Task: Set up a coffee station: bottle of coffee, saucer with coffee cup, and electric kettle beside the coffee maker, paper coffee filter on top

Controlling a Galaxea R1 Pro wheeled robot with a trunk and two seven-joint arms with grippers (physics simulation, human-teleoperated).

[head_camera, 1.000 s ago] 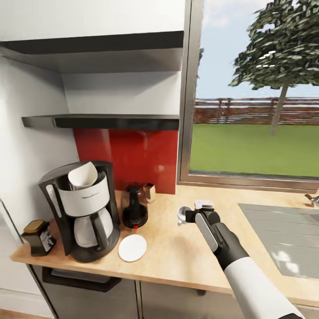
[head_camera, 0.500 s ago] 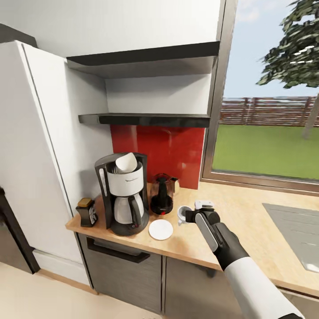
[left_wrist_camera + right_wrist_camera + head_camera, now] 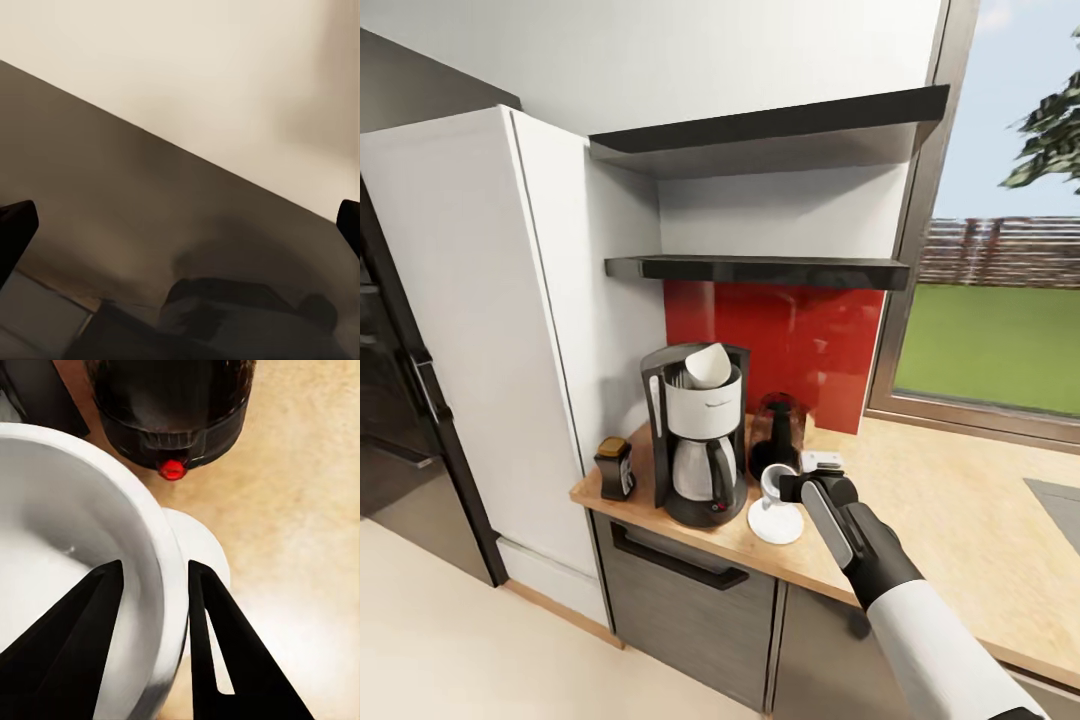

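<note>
Right now the right gripper (image 3: 782, 487) pinches the coffee cup (image 3: 773, 481) rim above the saucer (image 3: 776, 522); a thin rim hold could slip, dropping it off-centre. Left gripper fingers: open, holding nothing.

Electric kettle (image 3: 776, 436) and coffee maker (image 3: 698, 433) crowd saucer (image 3: 776, 521).

no text can be read. the coffee maker (image 3: 698, 445) has a faint dark mark on its white front, and the coffee bottle (image 3: 614, 467) a label, both too small to read.
</note>
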